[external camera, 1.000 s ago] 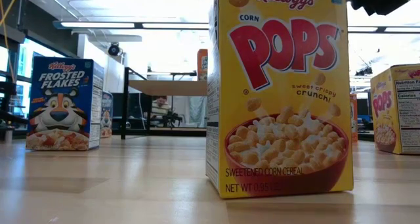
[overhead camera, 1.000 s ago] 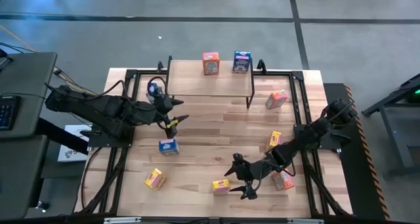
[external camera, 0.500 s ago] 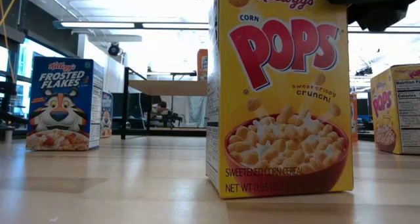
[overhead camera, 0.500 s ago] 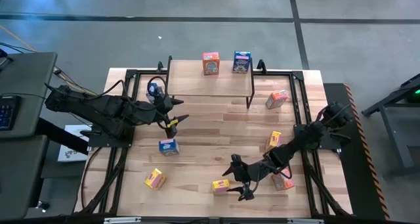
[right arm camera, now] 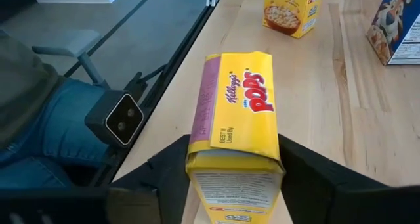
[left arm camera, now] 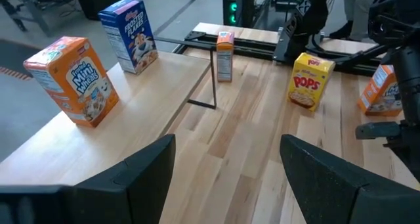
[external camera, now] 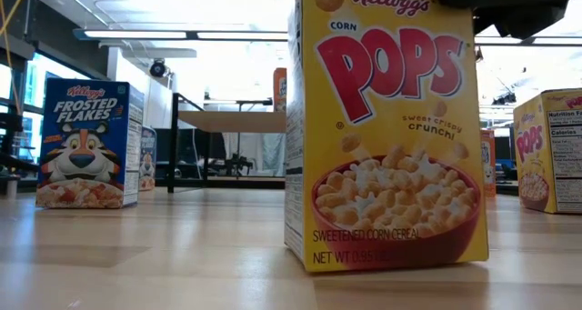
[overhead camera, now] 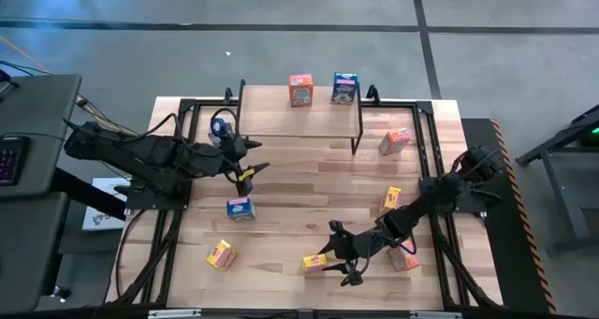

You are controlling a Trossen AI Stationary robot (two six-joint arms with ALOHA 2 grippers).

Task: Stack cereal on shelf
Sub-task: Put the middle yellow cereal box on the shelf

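I am reaching my right arm low across the table's near edge, my right gripper (overhead camera: 339, 261) clamping its fingers (right arm camera: 312, 175) on both sides of the yellow cereal box (overhead camera: 315, 263); my left gripper (overhead camera: 245, 170) is hovering open, facing the shelf (overhead camera: 281, 123)

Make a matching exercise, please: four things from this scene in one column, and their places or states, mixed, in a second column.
1. orange box
2. Corn Pops box
3. left gripper
4. Frosted Flakes box

a. between the right gripper's fingers
b. open, holding nothing
c. on the shelf, beside a blue box
d. on the table near the left gripper

Pairs: 1-c, 2-a, 3-b, 4-d
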